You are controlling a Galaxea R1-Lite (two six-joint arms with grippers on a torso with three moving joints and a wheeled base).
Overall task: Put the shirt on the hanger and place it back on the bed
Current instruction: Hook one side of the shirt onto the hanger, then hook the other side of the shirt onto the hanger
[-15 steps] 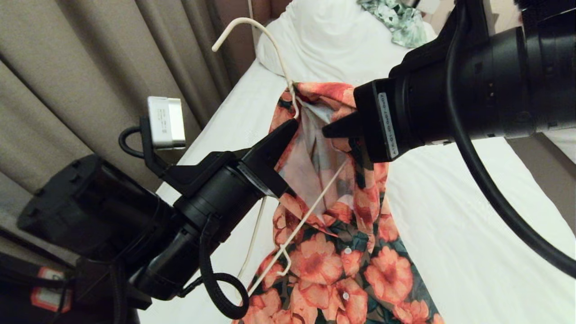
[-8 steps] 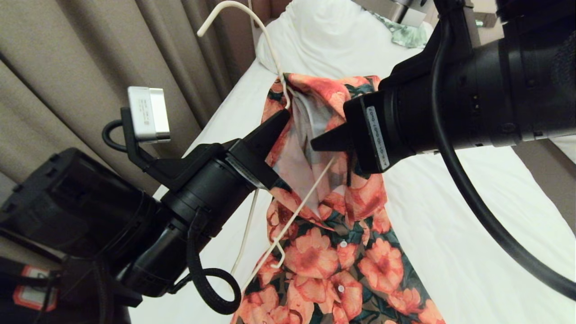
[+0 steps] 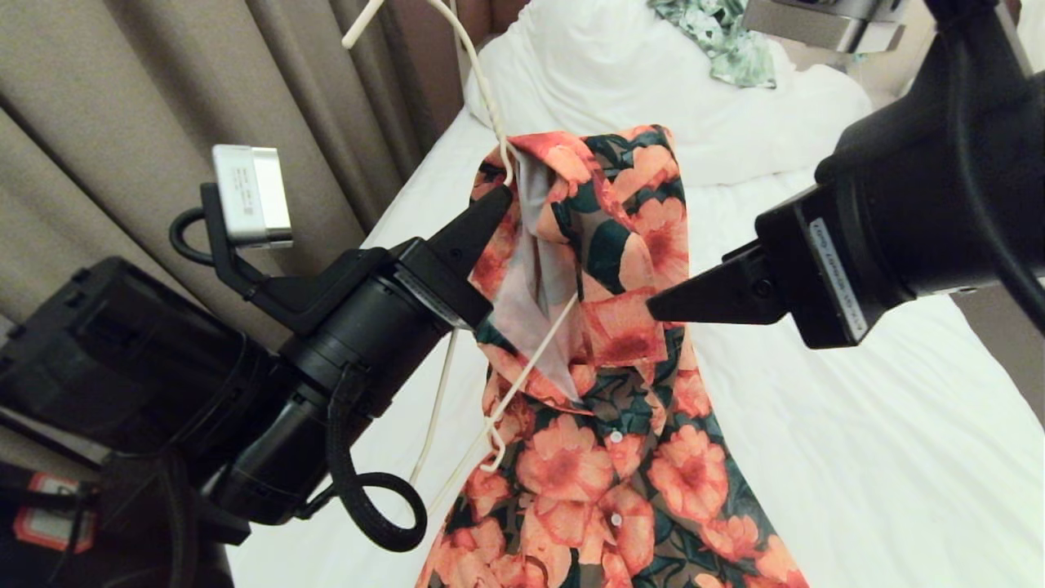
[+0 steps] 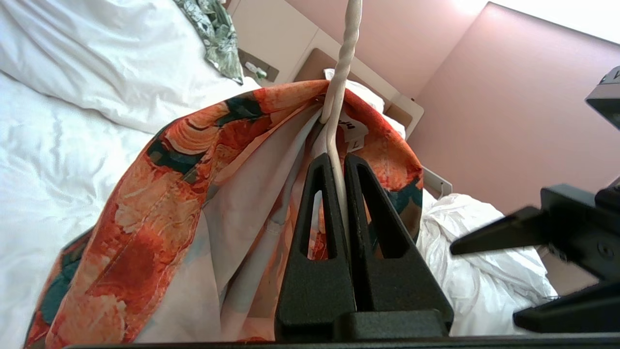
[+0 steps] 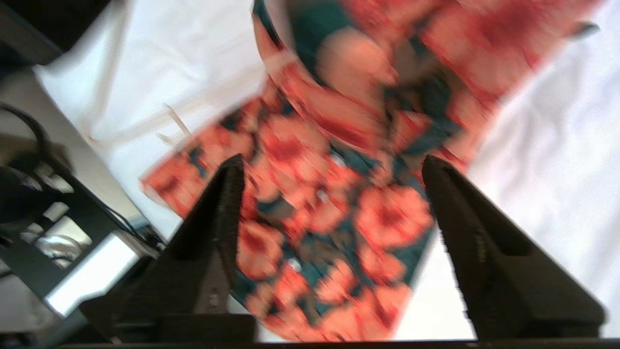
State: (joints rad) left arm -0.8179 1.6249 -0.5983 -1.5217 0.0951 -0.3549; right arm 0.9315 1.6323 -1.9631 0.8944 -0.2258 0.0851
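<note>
Head view first, from your left: the left gripper [image 3: 490,208] is pressed together on the hanger [image 3: 522,359] just below its twisted neck, holding it up above the bed [image 3: 857,457], and the left wrist view shows the wire pinched between the two fingers [image 4: 315,218]. The shirt [image 3: 620,425] hangs from it, collar bunched around the neck of the wire and the buttoned front trailing down toward the sheet. One bare arm of the hanger, with its small notch hook, shows outside the cloth on the left, so I judge that shoulder is not seated yet. To your right, the right gripper [image 3: 665,306] sits just beside the collar with its jaws spread and nothing between them. What's left, as I read it: work the loose shoulder over the wire, then lay shirt and hanger down on the bed.
</note>
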